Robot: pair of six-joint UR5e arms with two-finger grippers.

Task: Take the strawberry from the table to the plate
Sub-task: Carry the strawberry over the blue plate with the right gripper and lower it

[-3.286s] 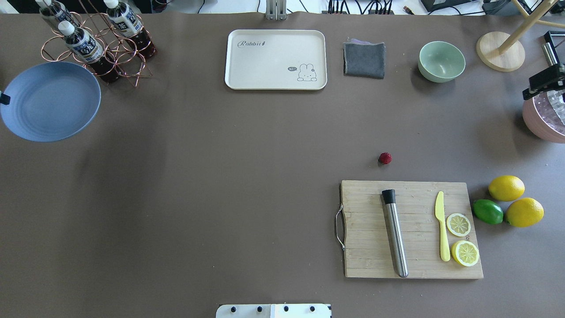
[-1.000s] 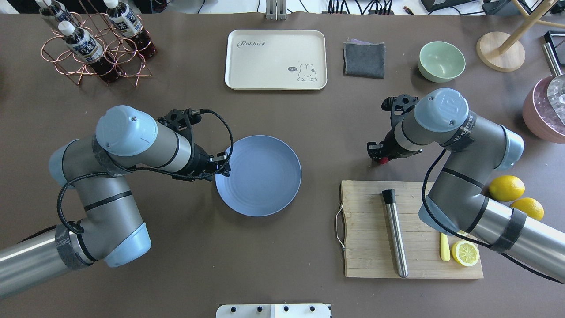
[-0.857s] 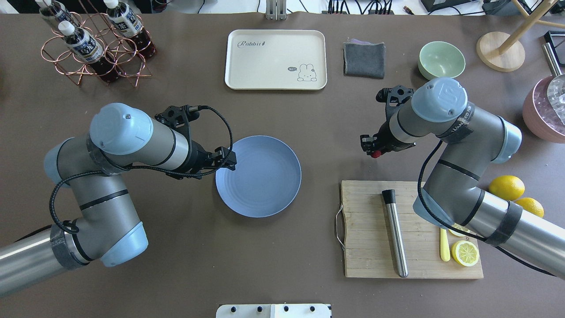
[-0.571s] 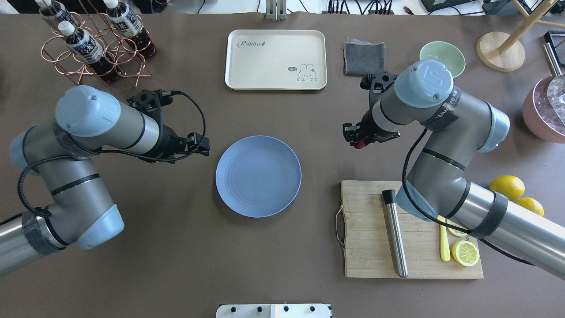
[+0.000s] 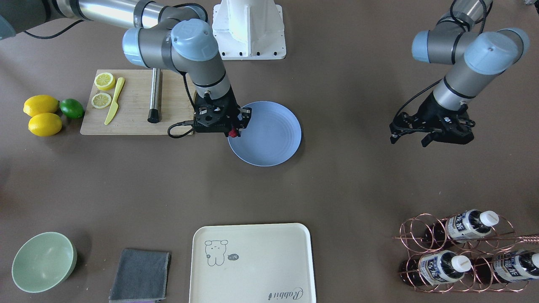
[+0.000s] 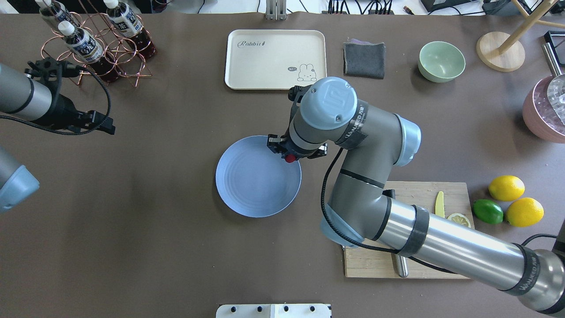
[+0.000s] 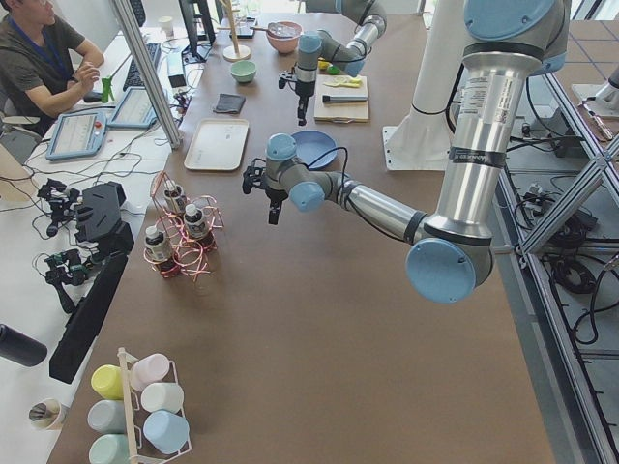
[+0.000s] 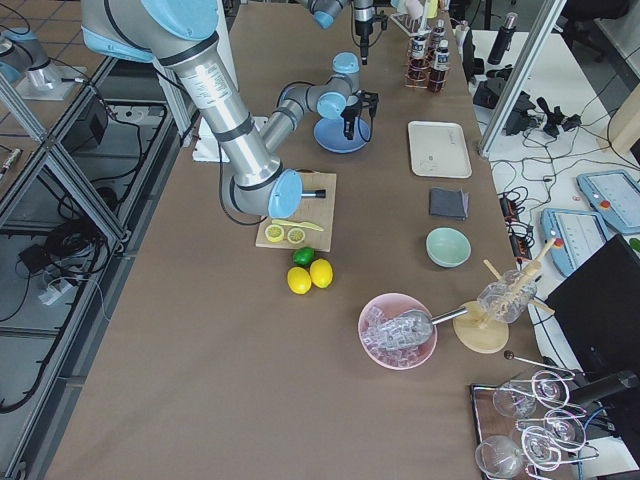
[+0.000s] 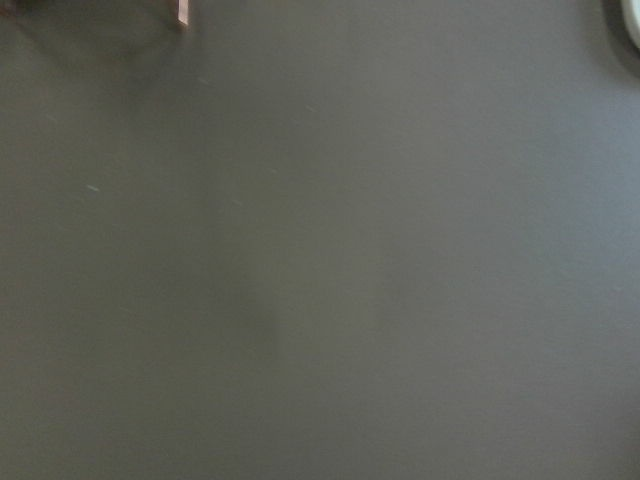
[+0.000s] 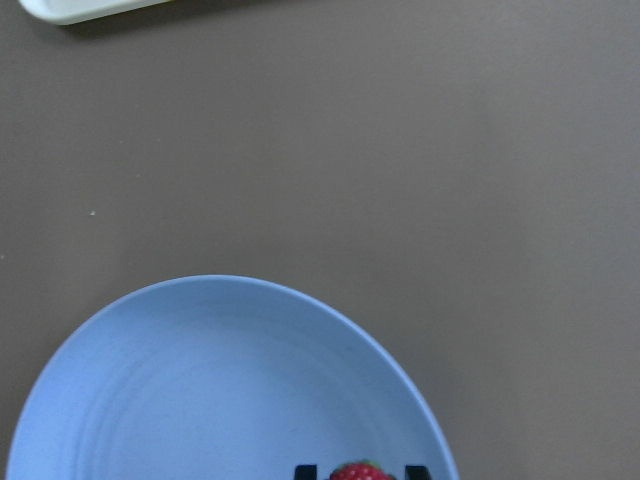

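One strawberry (image 10: 358, 471) pinched in right claw (image 6: 290, 157) above plate (image 6: 251, 190) edge, left claw (image 5: 407, 140) spread, empty

The cream tray (image 6: 273, 53) reads "Rabbit" — with a small "hi" bubble beside its bunny

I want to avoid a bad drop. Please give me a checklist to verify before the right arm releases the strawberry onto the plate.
1. Strawberry gripped in the right jaws: ok, it shows red between them in the right wrist view.
2. Strawberry over the plate: ok, but only just inside the rim on the cutting board side.
3. Plate surface free under the drop point: ok, it is bare.
4. Plate resting flat on the table: ok.
5. Left jaws away from the plate: ok, they are open, off near the bottle rack.
6. Height of the strawberry above the plate: cannot tell.
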